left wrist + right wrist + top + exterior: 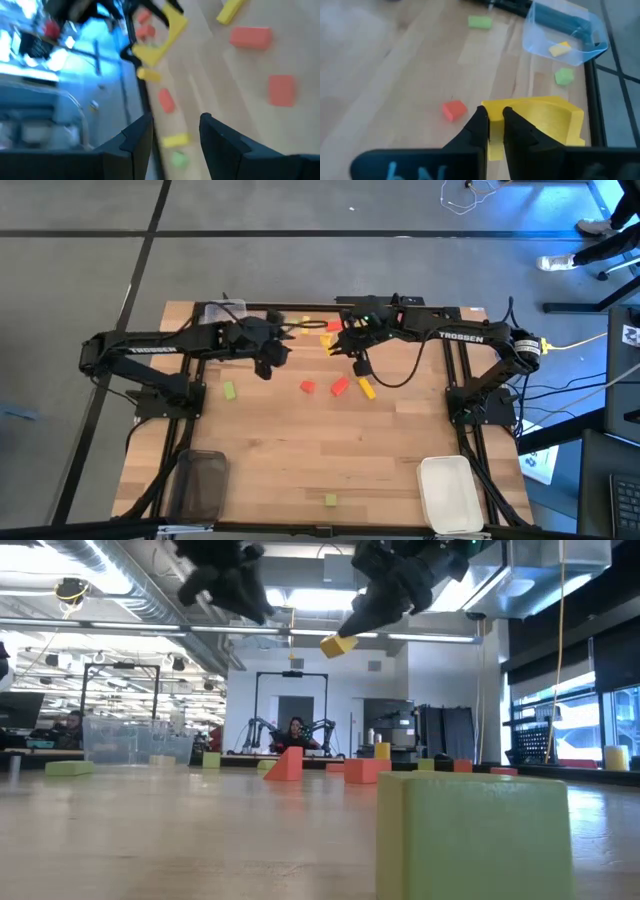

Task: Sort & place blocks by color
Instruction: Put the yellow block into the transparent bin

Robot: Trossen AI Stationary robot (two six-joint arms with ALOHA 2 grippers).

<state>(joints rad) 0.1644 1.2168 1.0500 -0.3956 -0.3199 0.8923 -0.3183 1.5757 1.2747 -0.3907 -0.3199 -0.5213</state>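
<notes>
Two claws up over table: right claw [492, 125] pinching yellow block [540, 122], left claw [172, 132] spread, empty.

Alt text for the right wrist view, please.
The right hand, shut on a yellow block, hangs above the wooden table. Beyond lie a red block, two green blocks, and a clear tray holding one yellow piece.
</notes>
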